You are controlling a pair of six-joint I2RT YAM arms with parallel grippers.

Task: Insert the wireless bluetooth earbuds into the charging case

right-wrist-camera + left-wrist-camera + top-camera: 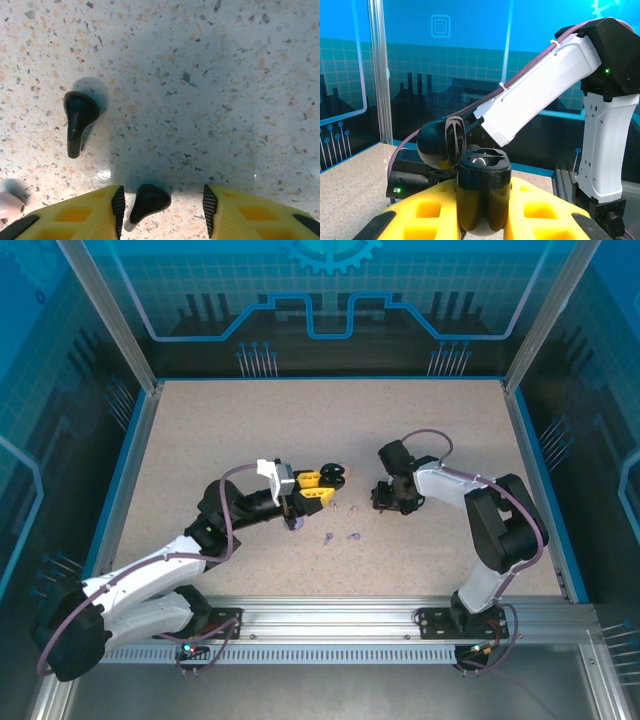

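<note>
**Top view:** the left gripper [322,481] is clenched on a round, glossy black charging case [339,477] near mid-table. Two tiny lilac-purple stemmed earbuds [353,535] lie close by on the speckled tabletop [200,440].

**Left wrist:** the case sits between yellow fingers [430,210], lid [442,145] open.

**Right wrist:** the right gripper [164,202] stands parted around a small black stemmed earbud [148,199], apparently not touching it. A second black earbud [77,117] lies apart.

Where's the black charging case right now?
The open black charging case is clamped in the left gripper near mid-table in the top view, with the right gripper just to its right.
</note>
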